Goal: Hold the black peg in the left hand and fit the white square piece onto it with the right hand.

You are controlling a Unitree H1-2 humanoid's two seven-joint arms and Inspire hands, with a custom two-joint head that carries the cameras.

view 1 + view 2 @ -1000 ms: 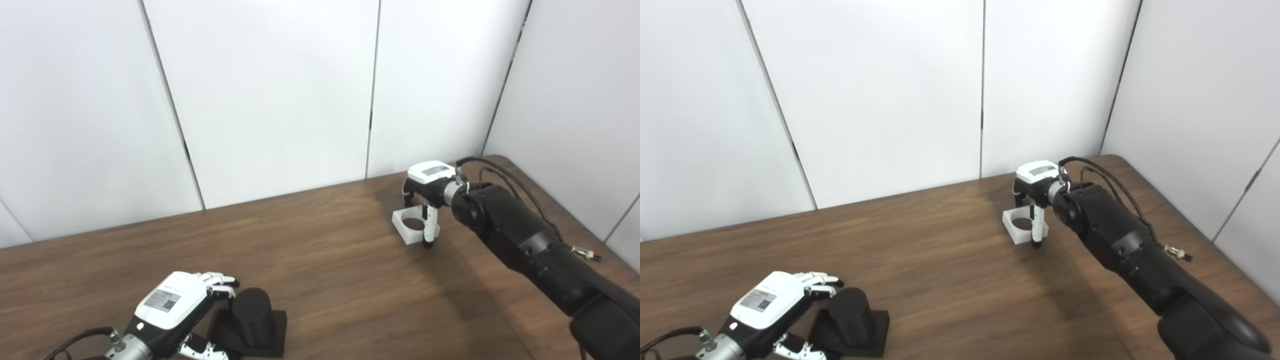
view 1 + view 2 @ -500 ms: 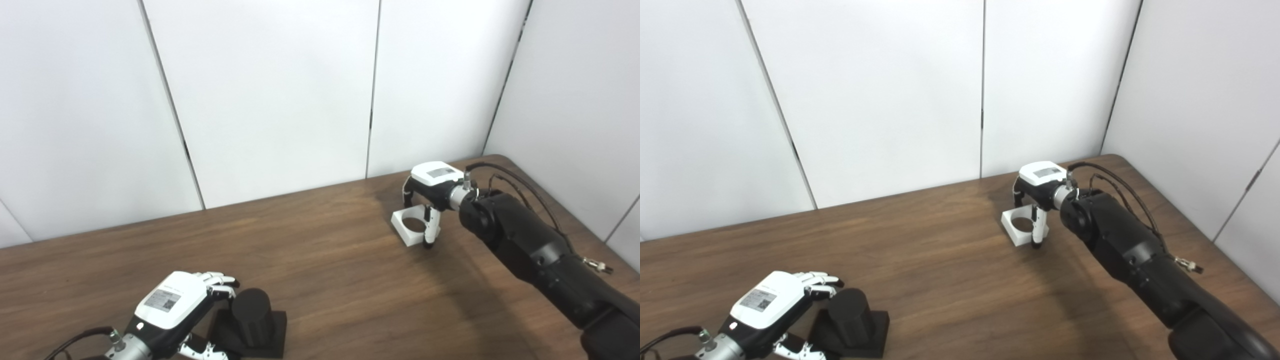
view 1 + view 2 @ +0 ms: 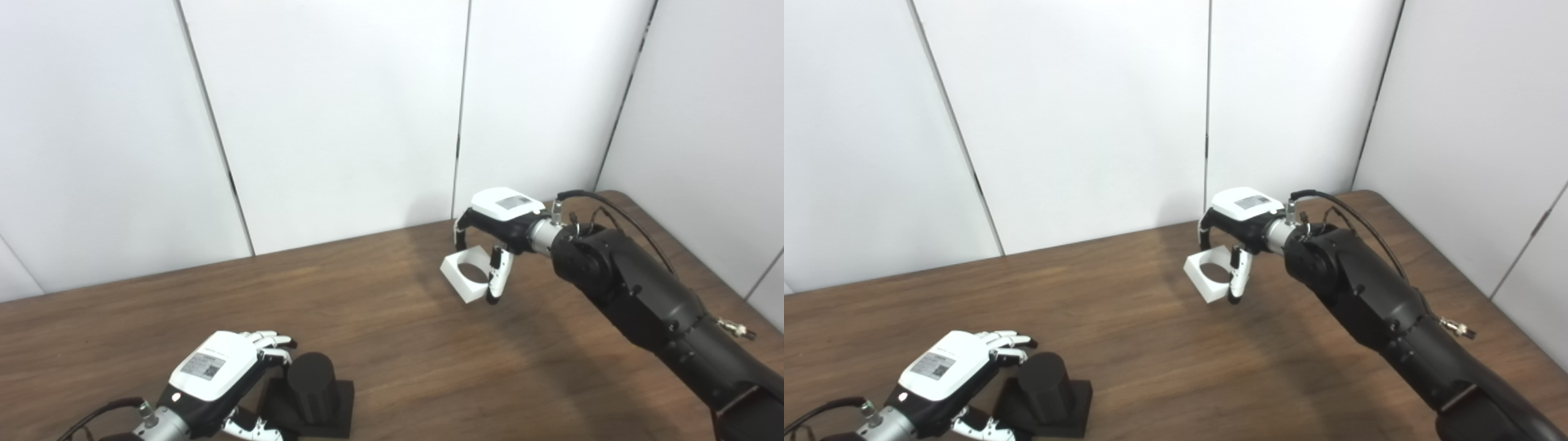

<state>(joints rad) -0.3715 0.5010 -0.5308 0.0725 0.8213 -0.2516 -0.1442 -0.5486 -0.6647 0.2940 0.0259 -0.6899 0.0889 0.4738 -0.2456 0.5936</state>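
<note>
white square piece [image 3: 466,277] pinched between right hand [image 3: 499,223] fingers [image 3: 497,278]

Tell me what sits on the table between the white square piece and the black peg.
Nothing: both eye views show only bare brown table between the white square piece, held in the right hand, and the black peg.

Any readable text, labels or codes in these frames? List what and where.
No text can be read.
Left robot hand: grey label with a QR-like code on its white back, too small to read.
Right robot hand: grey label on its back, blurred, unreadable.
Peg, white piece, table: no markings visible.
</note>
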